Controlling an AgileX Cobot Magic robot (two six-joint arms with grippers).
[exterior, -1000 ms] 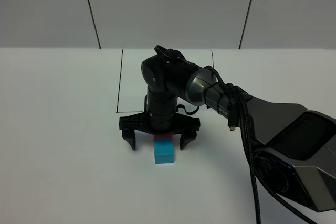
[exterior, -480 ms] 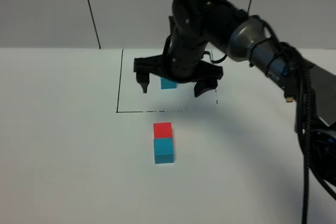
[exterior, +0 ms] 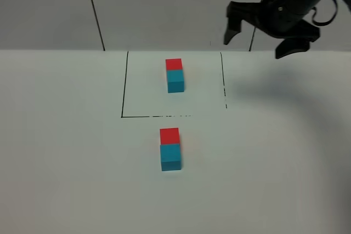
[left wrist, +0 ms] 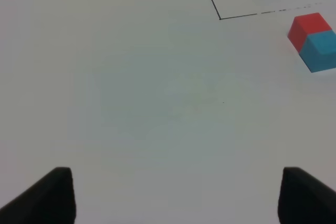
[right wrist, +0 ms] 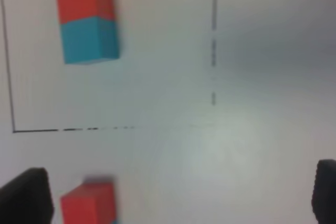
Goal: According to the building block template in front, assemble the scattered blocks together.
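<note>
Since the earlier frames, the right gripper [exterior: 271, 30] had risen from the joined cubes to the upper right, well above the table [exterior: 66, 152], jaws spread wide and empty. The left gripper [left wrist: 173, 198] hung high over bare table, fingers apart, holding nothing. The scattered blocks [exterior: 170, 149], red touching cyan-blue, lay just outside the black-line square [exterior: 124, 89]. The building block template [exterior: 174, 75] sat inside it, matching in colour order.

Template [exterior: 175, 75]: red cube touching cyan cube, inside black-line square. Scattered blocks: red cube [exterior: 169, 135] and cyan cube [exterior: 170, 157], touching, just outside the square.
</note>
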